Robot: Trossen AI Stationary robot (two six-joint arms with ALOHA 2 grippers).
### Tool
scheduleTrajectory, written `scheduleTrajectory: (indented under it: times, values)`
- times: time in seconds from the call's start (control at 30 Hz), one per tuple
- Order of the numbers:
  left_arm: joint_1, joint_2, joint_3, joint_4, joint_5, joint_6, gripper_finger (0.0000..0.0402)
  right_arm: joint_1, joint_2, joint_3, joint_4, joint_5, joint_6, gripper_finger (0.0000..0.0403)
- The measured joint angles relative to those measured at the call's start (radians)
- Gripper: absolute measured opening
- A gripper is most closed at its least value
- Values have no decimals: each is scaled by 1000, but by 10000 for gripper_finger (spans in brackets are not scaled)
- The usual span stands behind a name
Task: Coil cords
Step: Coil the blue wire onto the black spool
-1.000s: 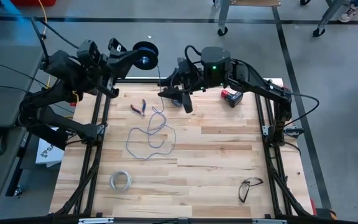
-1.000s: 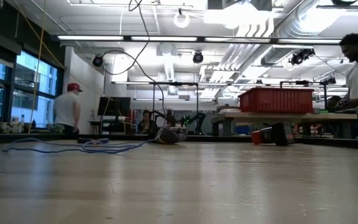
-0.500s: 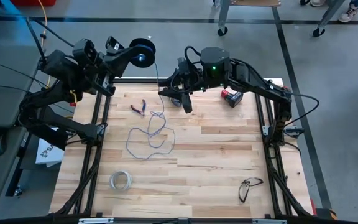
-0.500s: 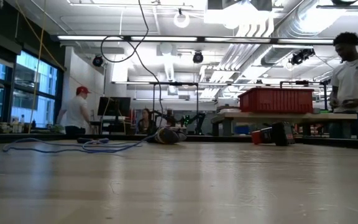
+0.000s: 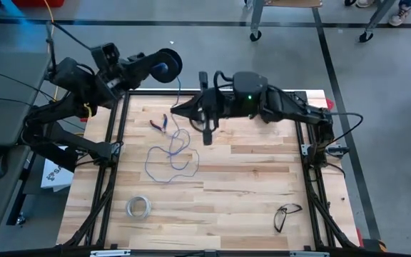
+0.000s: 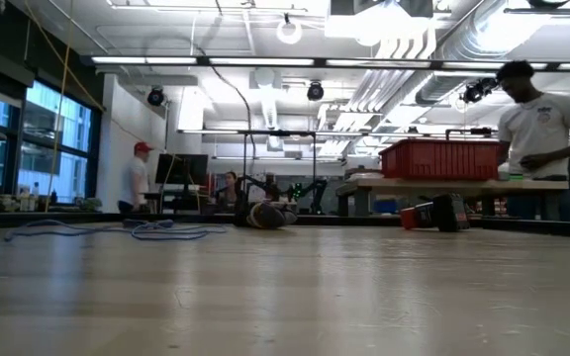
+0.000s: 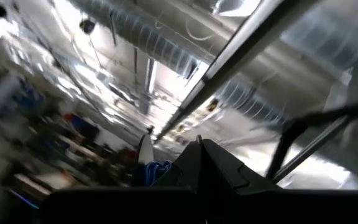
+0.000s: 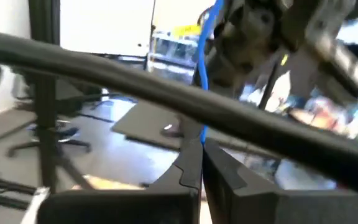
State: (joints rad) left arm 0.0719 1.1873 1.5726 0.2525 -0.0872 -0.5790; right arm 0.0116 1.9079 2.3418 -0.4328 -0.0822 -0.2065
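The cord is a thin bluish wire. Its loose loops (image 5: 171,153) lie on the wooden table, and one strand rises to a dark round spool (image 5: 167,66) held above the table's far edge. My left gripper (image 5: 155,68) is shut at that spool, whose blue windings (image 7: 153,171) show beside the fingers in the left wrist view. My right gripper (image 5: 178,108), reaching in from the right, is shut on the rising strand a little below the spool. In the low view the loops (image 6: 117,232) lie flat at the left. My left gripper holds the spool at the end of its shut fingers, lifted clear past the far edge. The fingers themselves hide which part of it they have. My right gripper pinches a single strand of the wire (image 8: 202,127) between its two fingertips, coming roughly level from the table's right and lying across it. The strand runs on up to the spool; below the fingers it hangs slack down to the loops.
Red-handled pliers (image 5: 160,123) lie just beyond the loops. A whitish tape ring (image 5: 139,207) sits near the front left, glasses (image 5: 286,214) near the front right. A red and black block (image 6: 433,213) stands at the far right. People move in the room behind.
My right gripper has reached toward the table's left, to the strand under the spool, and has shut on it. The left arm has turned a little with the spool. The loops on the table have kept their place.
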Motion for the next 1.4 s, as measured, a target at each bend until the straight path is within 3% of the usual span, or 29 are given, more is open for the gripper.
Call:
scheduleTrajectory:
  times: [0.17,0.27,0.6,1.0,1.2,1.4]
  values:
    - [0,15,0,-2,15,-342,1,24,19,0,106,58,-75,1]
    - [-3,26,0,1,38,-459,1,20,29,0,172,57,-84,1]
    - [-90,62,0,5,42,-592,1,-5,30,0,253,45,-117,0]
    - [-151,56,0,-60,66,-549,0,-74,30,0,301,6,-136,0]
    - [-157,1,0,-250,54,-447,0,-134,5,0,244,-4,-167,0]
    - [-122,-57,0,-442,7,-250,0,-183,-36,0,151,-7,-177,0]
